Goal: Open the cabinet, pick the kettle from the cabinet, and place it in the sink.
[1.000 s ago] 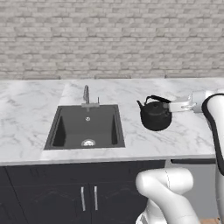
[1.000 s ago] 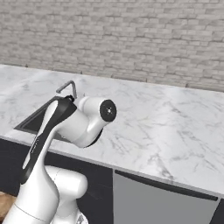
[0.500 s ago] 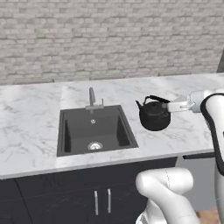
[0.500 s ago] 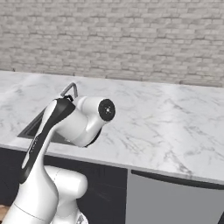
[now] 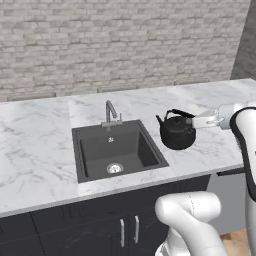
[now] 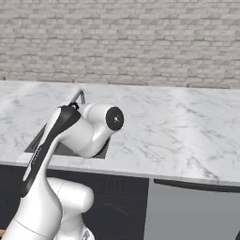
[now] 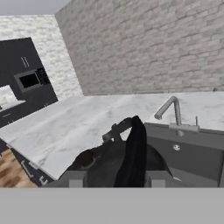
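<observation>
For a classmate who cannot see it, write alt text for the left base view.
A glossy black kettle is held by its handle in the robot's pincer, just right of a dark recessed sink in a white marble counter. A silver faucet stands behind the basin, a grey brick wall beyond.

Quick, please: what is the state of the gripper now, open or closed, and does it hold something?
Gripper: closed on the handle of the kettle, holding it to the right of the sink.
</observation>
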### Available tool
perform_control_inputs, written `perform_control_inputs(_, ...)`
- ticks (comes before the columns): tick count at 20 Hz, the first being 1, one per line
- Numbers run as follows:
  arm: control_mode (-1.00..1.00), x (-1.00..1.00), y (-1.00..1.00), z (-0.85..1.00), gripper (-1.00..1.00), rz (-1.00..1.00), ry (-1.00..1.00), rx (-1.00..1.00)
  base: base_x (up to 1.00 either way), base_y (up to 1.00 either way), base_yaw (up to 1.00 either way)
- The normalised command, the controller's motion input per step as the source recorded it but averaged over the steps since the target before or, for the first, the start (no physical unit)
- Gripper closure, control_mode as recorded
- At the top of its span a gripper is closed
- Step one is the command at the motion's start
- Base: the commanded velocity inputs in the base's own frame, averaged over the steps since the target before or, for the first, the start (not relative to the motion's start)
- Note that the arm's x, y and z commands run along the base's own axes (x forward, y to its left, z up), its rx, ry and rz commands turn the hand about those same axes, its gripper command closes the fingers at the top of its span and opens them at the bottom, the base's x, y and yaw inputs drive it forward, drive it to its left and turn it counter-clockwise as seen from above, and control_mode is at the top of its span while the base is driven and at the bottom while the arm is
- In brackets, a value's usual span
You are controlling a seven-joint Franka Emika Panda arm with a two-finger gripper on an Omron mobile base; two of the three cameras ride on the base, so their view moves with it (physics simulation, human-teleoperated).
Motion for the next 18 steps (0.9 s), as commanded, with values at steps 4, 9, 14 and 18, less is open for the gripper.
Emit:
perform_control_inputs(4, 1.0, 0.0, 0.0, 0.0, 1.0, 0.0, 0.0, 0.0, 0.15, 0.21, 0.0)
perform_control_inputs(9, 1.0, 0.0, 0.0, 0.0, 1.0, 0.0, 0.0, 0.0, 0.22, 0.1, 0.1)
perform_control_inputs(14, 1.0, 0.0, 0.0, 0.0, 1.0, 0.0, 0.0, 0.0, 0.32, 0.0, 0.1)
perform_control_inputs(18, 1.0, 0.0, 0.0, 0.0, 1.0, 0.0, 0.0, 0.0, 0.26, 0.0, 0.06)
